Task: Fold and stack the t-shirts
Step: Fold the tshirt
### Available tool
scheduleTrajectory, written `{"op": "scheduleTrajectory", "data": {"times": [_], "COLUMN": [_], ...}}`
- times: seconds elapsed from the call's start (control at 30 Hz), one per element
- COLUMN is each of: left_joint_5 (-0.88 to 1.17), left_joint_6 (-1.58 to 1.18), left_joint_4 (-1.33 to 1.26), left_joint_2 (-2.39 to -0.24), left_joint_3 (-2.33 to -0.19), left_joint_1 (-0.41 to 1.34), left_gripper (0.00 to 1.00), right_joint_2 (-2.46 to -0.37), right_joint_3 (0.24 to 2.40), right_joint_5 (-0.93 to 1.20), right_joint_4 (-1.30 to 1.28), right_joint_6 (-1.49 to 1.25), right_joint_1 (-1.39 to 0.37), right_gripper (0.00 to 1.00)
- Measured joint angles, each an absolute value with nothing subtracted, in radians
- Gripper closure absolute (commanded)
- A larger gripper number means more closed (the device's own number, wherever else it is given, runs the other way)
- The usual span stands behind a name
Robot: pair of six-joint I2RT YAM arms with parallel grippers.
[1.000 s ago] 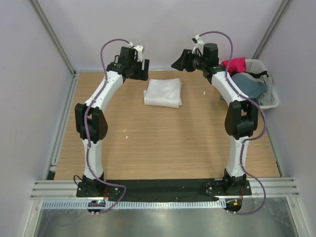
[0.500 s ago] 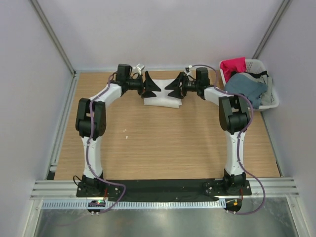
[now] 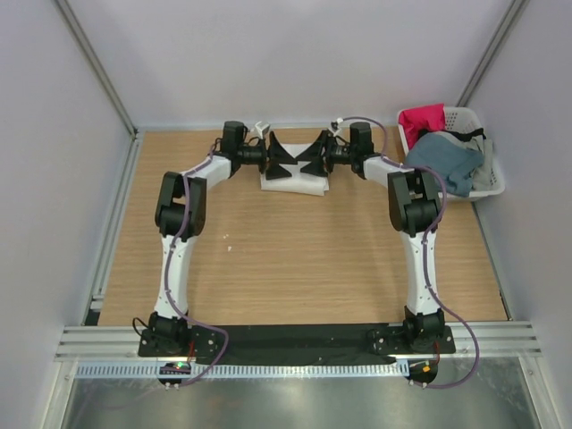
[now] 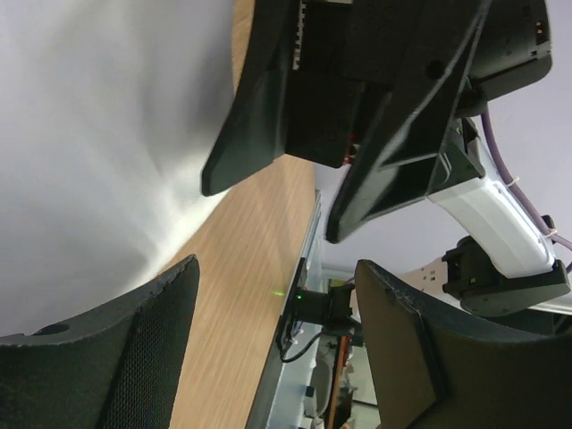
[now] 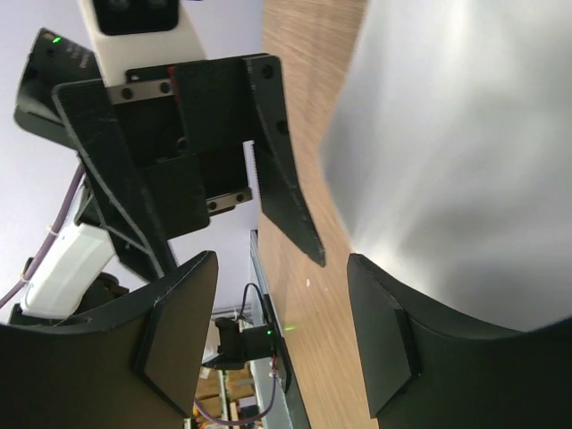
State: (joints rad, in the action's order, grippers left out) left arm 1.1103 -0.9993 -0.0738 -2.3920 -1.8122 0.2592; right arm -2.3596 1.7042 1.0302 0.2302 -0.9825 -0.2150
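A folded white t-shirt [image 3: 299,184] lies at the back middle of the wooden table [image 3: 295,259]. Both grippers hang low over it, tips pointing at each other and almost meeting. My left gripper [image 3: 282,161] is over its left half, my right gripper [image 3: 309,159] over its right half. The left wrist view shows the white t-shirt [image 4: 80,134] beside my open left gripper [image 4: 277,264], with bare wood and the table's edge between the fingers. In the right wrist view my right gripper [image 5: 281,257] is open too, beside the white t-shirt [image 5: 465,134]. A red-pink t-shirt [image 3: 422,117] and a slate blue t-shirt [image 3: 447,156] lie in the basket.
A white slotted basket [image 3: 494,183] stands at the back right corner. Grey walls close in the table on three sides. A metal rail [image 3: 295,341] runs along the near edge by the arm bases.
Both arms have come down from a raised pose and swung inward over the white t-shirt, so the grippers now face each other just above it. The shirt has not moved.
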Motion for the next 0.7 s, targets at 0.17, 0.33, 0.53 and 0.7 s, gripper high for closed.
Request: {"op": "scheduleTrajectory", "data": {"times": [0.17, 0.33, 0.53, 0.7], "left_joint_5": [1.111, 1.112, 1.116, 1.127], "left_joint_6": [-1.021, -1.033, -1.04, -1.041], "left_joint_4": [-0.082, -0.1, -0.116, -0.117], "left_joint_2": [-2.435, -2.46, -2.516, -2.547], "left_joint_3": [-1.816, -1.819, -1.847, -1.861], "left_joint_1": [0.264, 0.273, 0.275, 0.275], "left_gripper": [0.28, 0.28, 0.28, 0.26], "right_joint_2": [-2.43, -2.468, -2.475, -2.475], "right_joint_3": [1.723, 1.761, 1.792, 1.792], "right_joint_5": [1.017, 1.005, 0.997, 0.993], "right_joint_4": [0.202, 0.2, 0.201, 0.192], "right_joint_6": [-0.973, -0.971, -0.966, -0.95], "right_joint_1": [-0.214, -0.214, -0.214, -0.212], "right_gripper": [0.34, 0.34, 0.34, 0.34]}}
